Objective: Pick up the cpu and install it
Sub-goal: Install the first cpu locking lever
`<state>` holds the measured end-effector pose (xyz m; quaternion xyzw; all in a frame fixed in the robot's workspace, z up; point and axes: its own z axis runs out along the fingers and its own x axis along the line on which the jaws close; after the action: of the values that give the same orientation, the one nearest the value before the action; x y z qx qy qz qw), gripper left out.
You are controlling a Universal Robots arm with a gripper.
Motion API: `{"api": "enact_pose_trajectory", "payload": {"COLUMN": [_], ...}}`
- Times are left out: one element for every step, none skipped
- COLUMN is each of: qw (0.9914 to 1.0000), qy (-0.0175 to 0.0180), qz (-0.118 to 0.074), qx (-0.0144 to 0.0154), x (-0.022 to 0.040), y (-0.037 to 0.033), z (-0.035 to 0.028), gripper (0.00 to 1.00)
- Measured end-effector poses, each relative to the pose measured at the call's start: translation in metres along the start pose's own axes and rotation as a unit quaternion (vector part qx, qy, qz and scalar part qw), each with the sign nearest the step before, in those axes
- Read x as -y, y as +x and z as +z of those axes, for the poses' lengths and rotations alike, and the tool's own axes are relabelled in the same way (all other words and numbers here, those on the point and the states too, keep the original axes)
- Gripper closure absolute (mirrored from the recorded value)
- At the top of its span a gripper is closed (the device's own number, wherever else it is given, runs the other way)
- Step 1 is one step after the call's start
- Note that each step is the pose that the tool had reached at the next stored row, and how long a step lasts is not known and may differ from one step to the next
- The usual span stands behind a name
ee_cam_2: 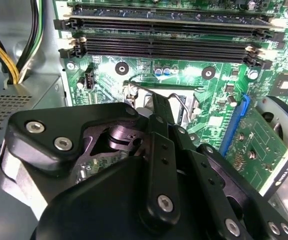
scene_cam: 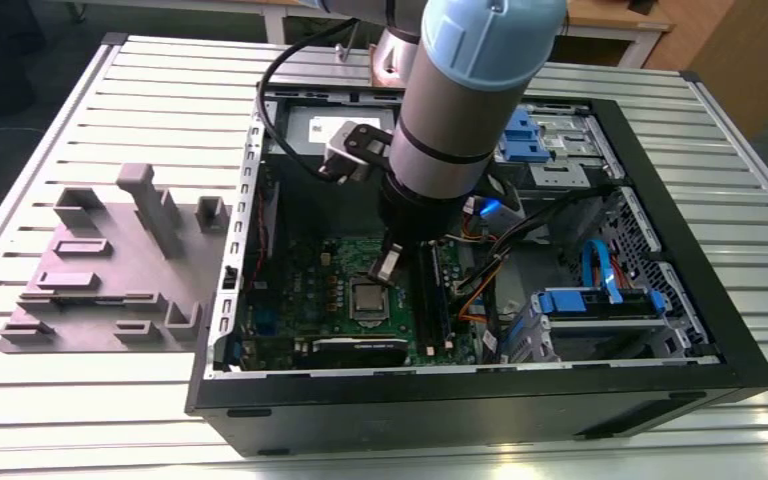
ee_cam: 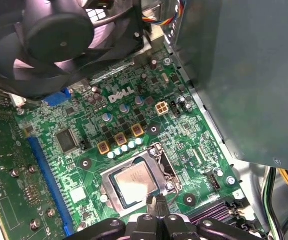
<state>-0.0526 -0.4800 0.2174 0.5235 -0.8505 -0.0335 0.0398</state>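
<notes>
We see the cpu (ee_cam: 134, 182) lying flat inside the socket frame (ee_cam: 156, 162) on the motherboard (ee_cam: 104, 125); gripper (ee_cam: 155, 204) just above its edge, fingers pinched together, empty.

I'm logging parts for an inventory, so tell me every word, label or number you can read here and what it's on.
Large white lettering on the motherboard, first wrist view: a maker's logo, not quoted here.
Fine white print beside the motherboard's components: too small to read.
Edge strip of the expansion card, second wrist view: too small to read.
Top of the cpu: no readable marking.
</notes>
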Motion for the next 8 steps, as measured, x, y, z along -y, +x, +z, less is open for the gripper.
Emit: {"api": "enact_pose_trajectory", "payload": {"qw": [1.0, 0.99999, 0.99999, 0.99998, 0.99998, 0.99996, 0.99995, 0.99993], "qy": [0.0, -0.0001, -0.0001, -0.0001, -0.0001, 0.0002, 0.0006, 0.0011], "qz": [0.002, 0.003, 0.005, 0.006, 0.007, 0.008, 0.01, 0.012], "qx": [0.0003, 0.0006, 0.0007, 0.0007, 0.0006, 0.0002, -0.0005, -0.0014], "x": [-0.0001, -0.0003, -0.0003, -0.0003, -0.0003, -0.0003, -0.0003, -0.0003], "y": [-0.0003, -0.0007, -0.0009, -0.001, -0.001, -0.001, -0.001, -0.001], "z": [0.0004, 0.0008, 0.0011, 0.0015, 0.0023, 0.0033, 0.0044, 0.0056], "gripper": [0.9, 0.9, 0.9, 0.9, 0.9, 0.9, 0.9, 0.9]}}
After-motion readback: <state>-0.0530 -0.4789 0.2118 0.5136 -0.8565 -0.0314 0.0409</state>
